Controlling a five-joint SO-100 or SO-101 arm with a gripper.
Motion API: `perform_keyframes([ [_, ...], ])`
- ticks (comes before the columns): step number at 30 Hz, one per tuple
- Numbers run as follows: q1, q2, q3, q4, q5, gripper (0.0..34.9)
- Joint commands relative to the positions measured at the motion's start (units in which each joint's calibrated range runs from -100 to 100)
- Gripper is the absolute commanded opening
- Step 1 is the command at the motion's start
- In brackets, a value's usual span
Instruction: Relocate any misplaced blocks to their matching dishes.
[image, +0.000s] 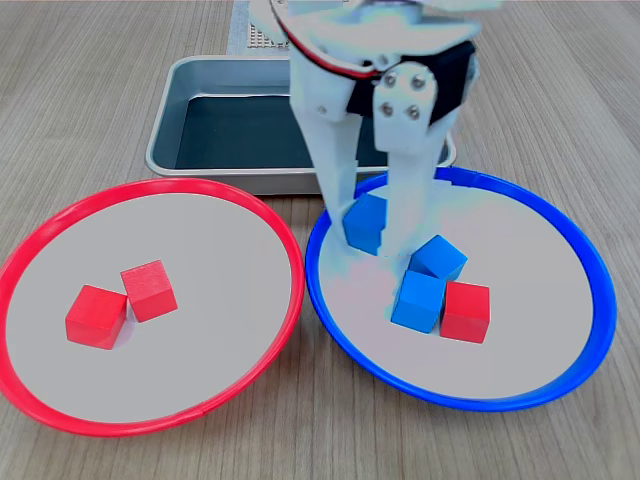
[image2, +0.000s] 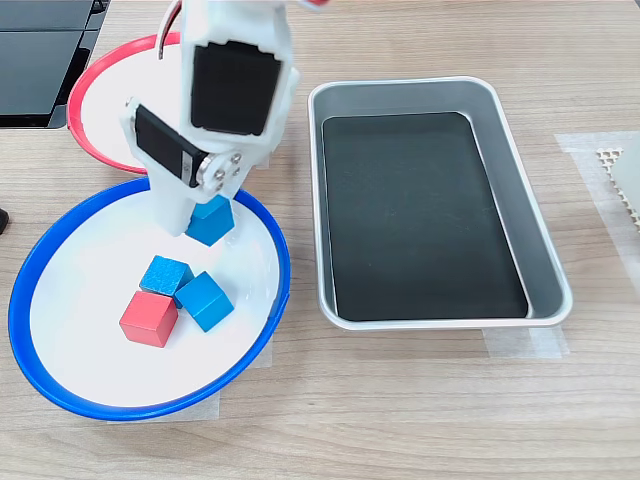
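In both exterior views my white gripper (image: 368, 228) (image2: 200, 222) reaches down into the blue-rimmed plate (image: 592, 262) (image2: 20, 290), shut on a blue cube (image: 365, 222) (image2: 211, 221) at the plate's surface or just above it. Two more blue cubes (image: 438, 258) (image: 418, 302) lie touching in that plate, with a red cube (image: 466, 312) (image2: 149, 319) pressed against them. The red-rimmed plate (image: 150, 186) (image2: 76, 100) holds two red cubes (image: 96, 316) (image: 150, 290). The arm hides the right part of that plate in the second exterior view.
A rectangular silver tray (image: 200, 70) (image2: 400, 88) with a dark bottom stands behind the plates in the first exterior view and holds nothing. The two plates almost touch. A dark object (image2: 40, 60) lies at the second exterior view's top left.
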Motion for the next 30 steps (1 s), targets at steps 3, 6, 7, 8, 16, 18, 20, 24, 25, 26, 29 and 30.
perform_keyframes([
  [3, 2.19, -2.59, 0.62, -1.56, 1.37, 0.4],
  [6, 2.10, -1.82, 0.17, -2.47, 1.37, 0.5],
  [7, 2.01, -1.65, 0.07, -2.80, 1.42, 1.1],
  [8, 1.82, -1.48, 0.07, -2.96, 1.42, 2.4],
  [16, 1.25, -1.40, 0.07, -2.22, 1.47, 10.6],
  [18, 1.16, -1.31, -0.02, -2.22, 1.47, 11.0],
  [20, 0.97, -1.31, -0.29, -2.14, 1.47, 10.8],
  [24, 0.50, -1.91, -1.38, -1.48, 1.47, 10.0],
  [25, 0.22, -1.99, -2.11, -0.98, 1.27, 9.6],
  [26, -0.16, -2.16, -3.02, -0.32, 1.27, 9.2],
  [29, -1.66, -2.25, -6.66, 1.74, 1.07, 8.8],
  [30, -2.42, -2.33, -7.94, 1.49, 0.05, 8.9],
])
